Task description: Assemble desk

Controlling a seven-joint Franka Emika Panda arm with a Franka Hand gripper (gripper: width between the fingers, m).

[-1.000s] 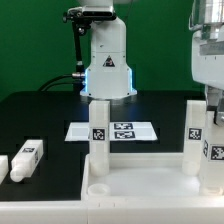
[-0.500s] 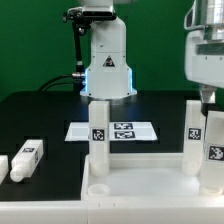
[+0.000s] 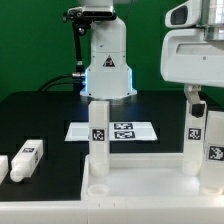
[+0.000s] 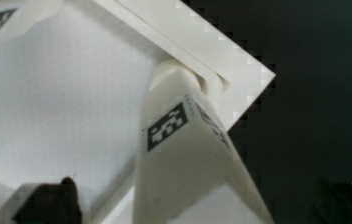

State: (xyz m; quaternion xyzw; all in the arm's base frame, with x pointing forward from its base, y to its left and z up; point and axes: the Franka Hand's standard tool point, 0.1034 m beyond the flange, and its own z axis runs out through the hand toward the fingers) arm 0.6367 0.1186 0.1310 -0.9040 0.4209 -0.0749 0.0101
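Note:
The white rimmed desk tabletop [image 3: 140, 187] lies at the front of the black table. Three square white legs with tags stand upright in its corner sockets: one at the exterior view's left [image 3: 99, 138] and two at the right [image 3: 192, 133] [image 3: 214, 150]. My gripper [image 3: 196, 102] hangs just above the two right legs. In the wrist view a tagged leg [image 4: 198, 150] stands in a tabletop corner [image 4: 84, 110]. My gripper [image 4: 194, 205] straddles it, and the dark fingertips [image 4: 48, 200] stand well clear on either side. It is open and holds nothing.
Two loose white legs [image 3: 27, 156] [image 3: 3, 164] lie at the exterior view's left on the black table. The marker board [image 3: 112, 130] lies behind the tabletop. The white robot base with a blue light [image 3: 107, 60] stands at the back.
My gripper has opened and turned. The white hand now reaches farther into frame. The front right leg has turned in its socket; the other legs and tabletop have not moved.

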